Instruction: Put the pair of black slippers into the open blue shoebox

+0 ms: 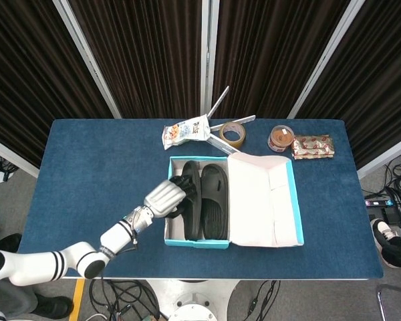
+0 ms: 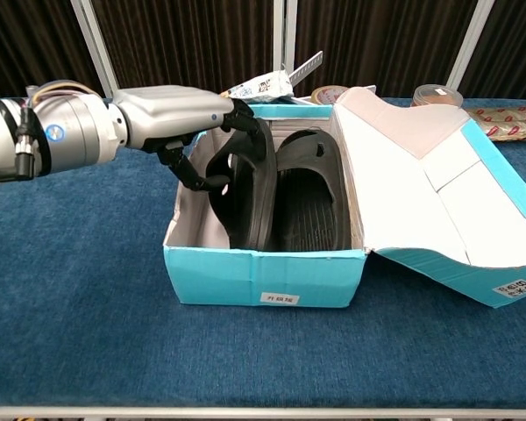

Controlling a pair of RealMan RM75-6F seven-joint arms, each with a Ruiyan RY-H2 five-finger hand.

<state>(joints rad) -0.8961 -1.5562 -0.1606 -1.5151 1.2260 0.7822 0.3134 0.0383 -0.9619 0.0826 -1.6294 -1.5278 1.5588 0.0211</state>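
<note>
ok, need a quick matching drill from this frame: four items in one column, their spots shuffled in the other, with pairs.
Things:
1. tape roll
2. snack bag
3. left slipper
4. red packet

Places:
A. tilted on edge inside the blue shoebox, left hand on it
B. far right of the table
C. behind the box, right of the snack bag
D. behind the box's left corner

Pairs: 1-C, 2-D, 3-A, 4-B

The blue shoebox (image 2: 267,279) stands open on the blue table (image 2: 79,298), its lid (image 2: 425,189) folded out to the right. Both black slippers lie inside: the right slipper (image 2: 311,189) flat, the left slipper (image 2: 245,197) tilted on its edge. The left hand (image 2: 180,118) reaches in from the left, fingers (image 2: 245,123) curled over the left slipper's strap, a lower finger touching its side.
</note>
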